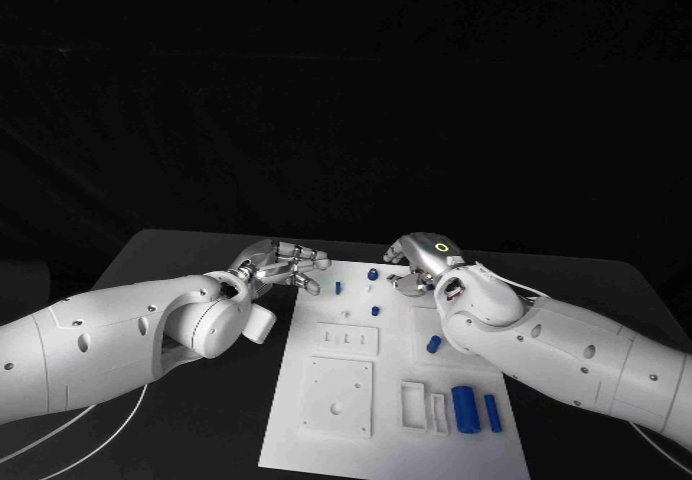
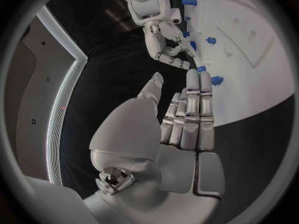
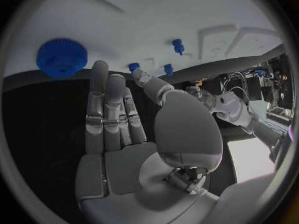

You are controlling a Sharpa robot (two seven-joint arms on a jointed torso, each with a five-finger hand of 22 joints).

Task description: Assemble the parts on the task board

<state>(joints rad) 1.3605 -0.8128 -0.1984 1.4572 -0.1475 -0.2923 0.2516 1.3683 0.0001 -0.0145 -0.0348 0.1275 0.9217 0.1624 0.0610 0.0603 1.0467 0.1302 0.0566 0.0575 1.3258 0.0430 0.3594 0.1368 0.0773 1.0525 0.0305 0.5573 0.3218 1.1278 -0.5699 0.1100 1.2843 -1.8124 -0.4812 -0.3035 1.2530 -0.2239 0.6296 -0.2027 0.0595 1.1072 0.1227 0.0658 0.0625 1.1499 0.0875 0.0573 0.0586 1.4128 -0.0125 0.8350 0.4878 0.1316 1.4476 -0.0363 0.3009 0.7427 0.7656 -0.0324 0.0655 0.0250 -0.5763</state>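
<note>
The white task board [image 1: 389,440] lies in the middle of the black table. My left hand [image 1: 281,262] hovers at its far left corner, fingers straight and side by side, holding nothing [image 2: 187,114]. My right hand [image 1: 418,262] is over the far edge, also stretched out and holding nothing [image 3: 118,119]. Small blue pegs [image 1: 339,287] [image 1: 374,310] stand on the far part between the hands. A ridged blue knob [image 3: 61,57] sits on the board beyond my right fingertips. Two blue cylinders [image 1: 464,408] [image 1: 493,413] lie near the front right, and another blue piece [image 1: 434,344] sits beside my right forearm.
A raised square plate [image 1: 339,395] and narrow white slots [image 1: 415,405] take up the board's near half. A pale cable [image 1: 87,430] runs across the table at the left. My right arm [image 1: 577,350] reaches over the board's right edge.
</note>
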